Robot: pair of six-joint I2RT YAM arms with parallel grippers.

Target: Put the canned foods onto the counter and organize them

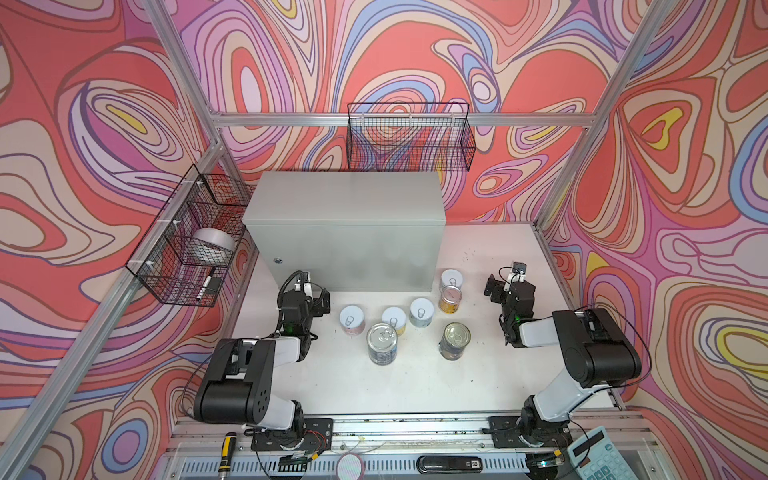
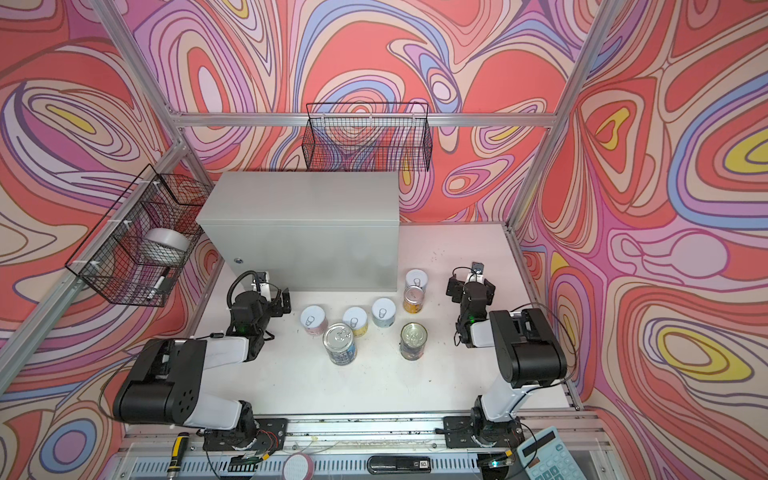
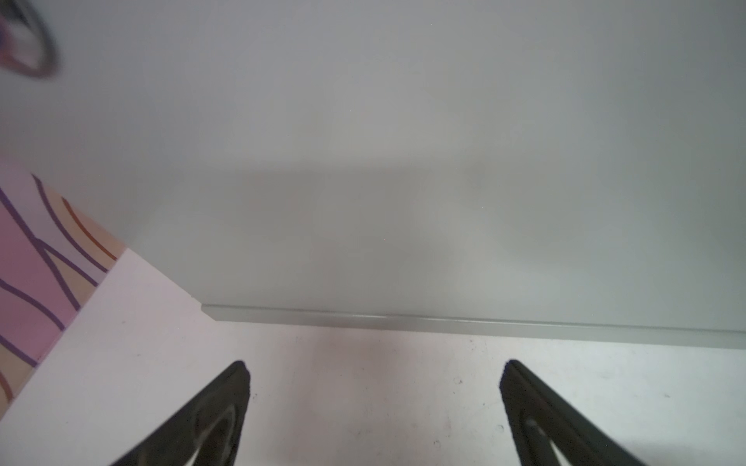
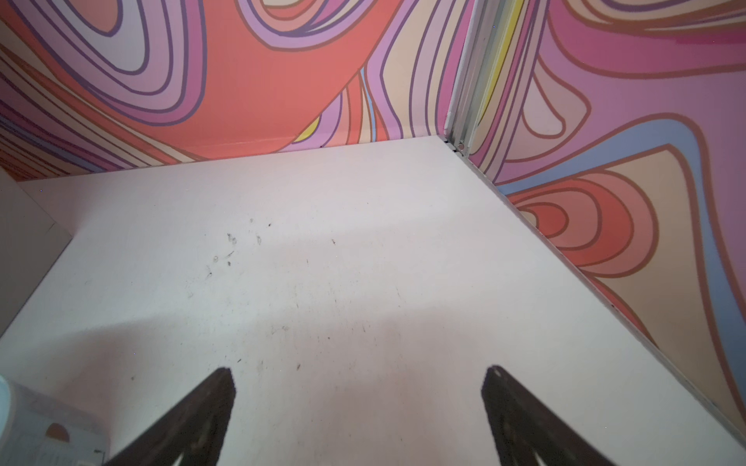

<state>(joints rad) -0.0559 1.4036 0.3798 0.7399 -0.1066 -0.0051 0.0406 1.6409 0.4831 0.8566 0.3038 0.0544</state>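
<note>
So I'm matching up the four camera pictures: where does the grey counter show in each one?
Top view: the counter sits behind the cans, left of centre.
Other top view: the counter is again behind the cans, shifted further left.
Left wrist: its grey front fills most of the picture, beyond the open left claw.
Right wrist: only a grey sliver at the picture's left edge.
Shared landmark: the white tabletop.

seven cans (image 1: pixel 394 320) on tabletop (image 1: pixel 415 382), counter (image 1: pixel 345 195) bare
</note>
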